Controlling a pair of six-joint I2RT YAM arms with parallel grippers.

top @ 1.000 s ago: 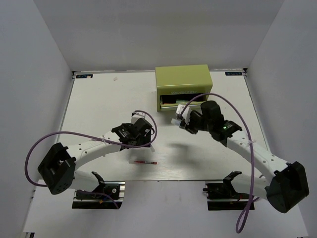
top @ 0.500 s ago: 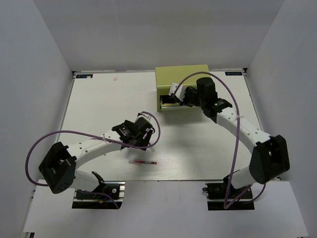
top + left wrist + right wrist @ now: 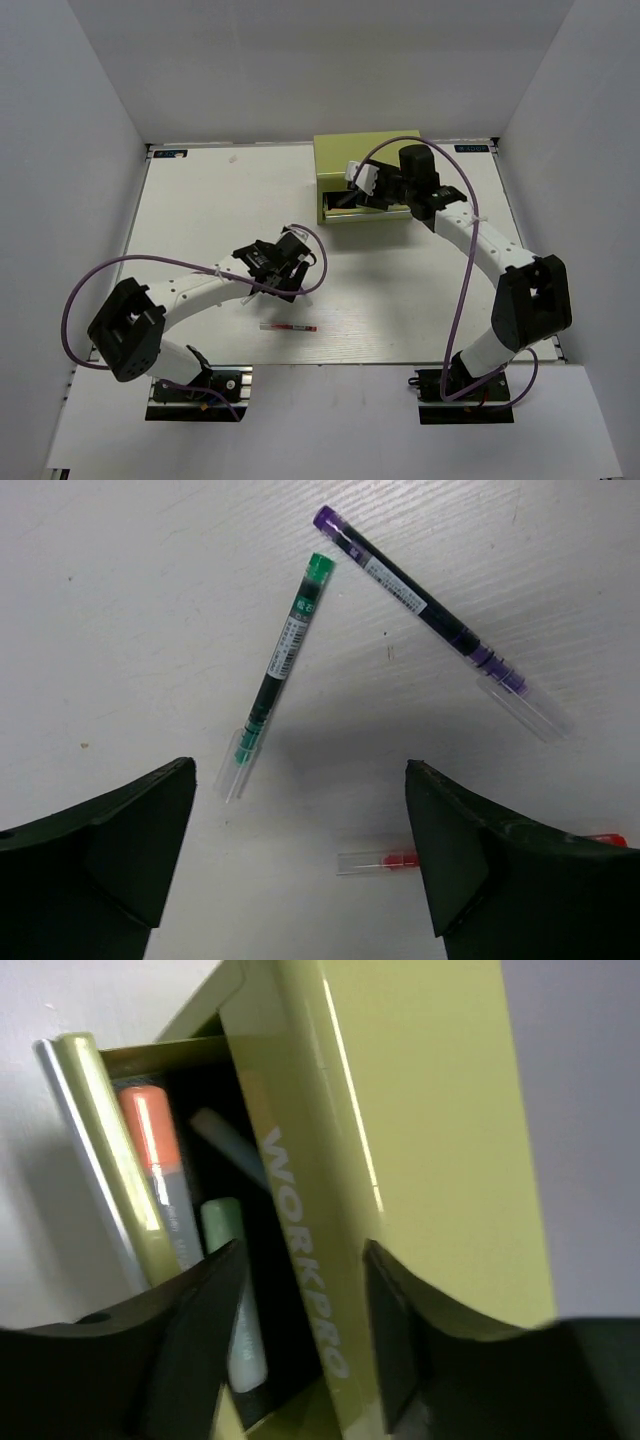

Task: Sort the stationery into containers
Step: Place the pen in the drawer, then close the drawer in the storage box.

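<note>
Three thicker markers lie inside a pulled-out drawer of the olive-green glossy metal box cabinet [image 3: 420, 1110]: an orange-capped marker [image 3: 155, 1150], a mint-green marker [image 3: 235, 1300] and a pale blue one [image 3: 225, 1140] behind them, half in shadow. Which of the cabinet's drawers this is cannot be told. The cabinet stands at the far edge of the white matte desk [image 3: 200, 200], right of centre, and carries raised lettering on its front.

The right gripper [image 3: 300, 1260] hangs just above the open drawer, its dark fingers apart and nothing between them.

Towards the middle of the desk lie two thin dark-barrelled pens with clear plastic caps, one green-tipped pen [image 3: 280, 670] and one purple-tipped pen [image 3: 430, 615], angled so that their coloured ends come close without touching. A thin red-and-white pen [image 3: 288, 327] lies nearer the near edge, apart from both.

The left gripper [image 3: 300, 810] hovers over the two dark pens, its black wedge-shaped fingers spread wide, touching none of them.
</note>
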